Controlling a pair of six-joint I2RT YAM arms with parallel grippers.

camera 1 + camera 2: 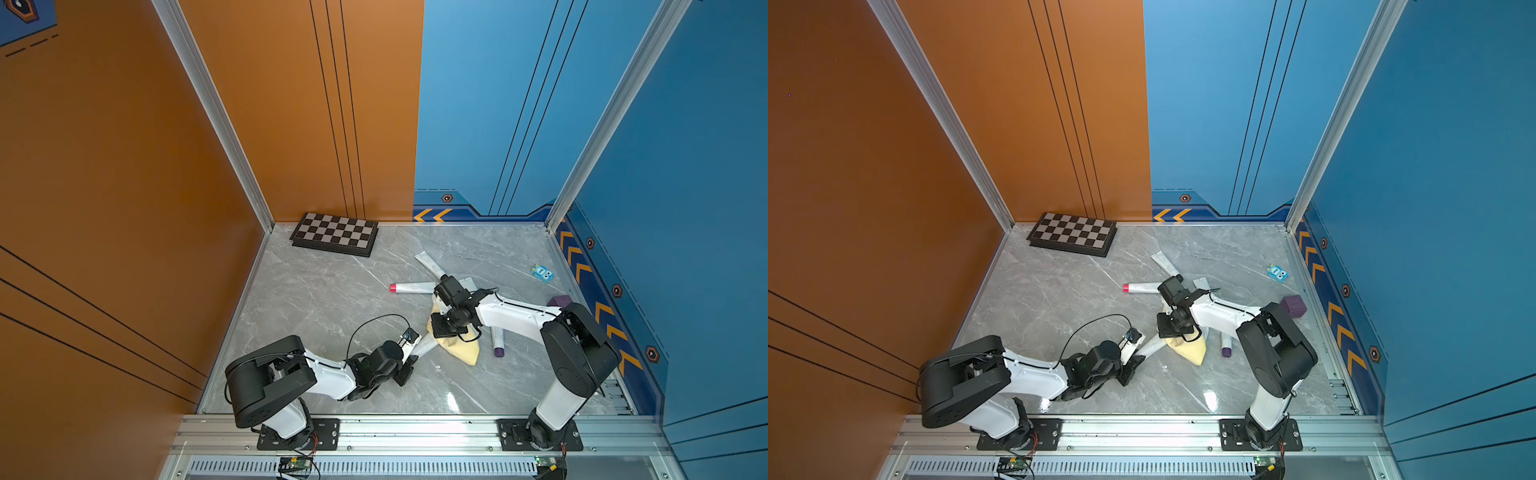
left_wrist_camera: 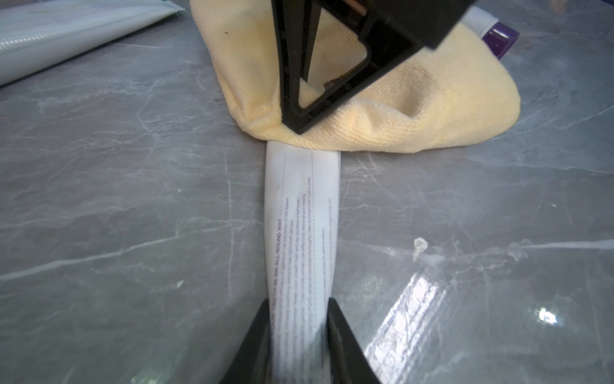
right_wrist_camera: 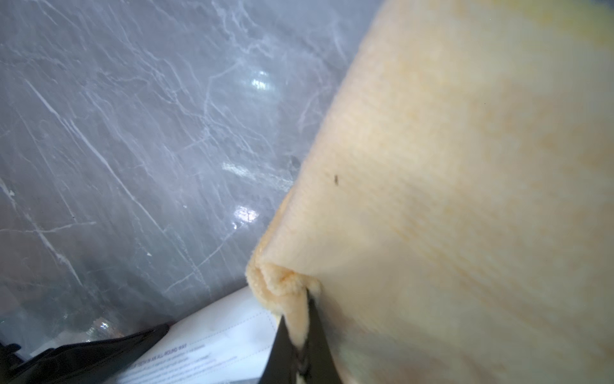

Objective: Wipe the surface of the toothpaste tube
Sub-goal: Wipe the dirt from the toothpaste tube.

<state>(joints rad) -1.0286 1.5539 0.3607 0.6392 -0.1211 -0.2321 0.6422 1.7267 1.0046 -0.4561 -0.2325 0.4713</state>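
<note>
While the left gripper [image 1: 410,352] clamps one end of the white toothpaste tube [image 1: 424,345] in both top views, the tube lies on the grey marble surface [image 1: 316,299] toward the edge where the arms are mounted, roughly midway along it. Its other end disappears under a yellow cloth [image 1: 465,353], over which the right gripper [image 1: 441,329] points down. The wrist hides the fingertips here, so that grip is hard to judge. A chessboard [image 1: 1073,235] sits in the far left corner.

From the left wrist, the jaws stand narrow, pinching the tube's printed body from both sides. The right gripper's black fingers press into the cloth's edge just where the tube slips beneath it. A purple-capped tube [image 2: 498,36] lies beyond the cloth.

From the right wrist, the fingers are closed tight on a bunched fold of the cloth, which drapes over the tube.
</note>
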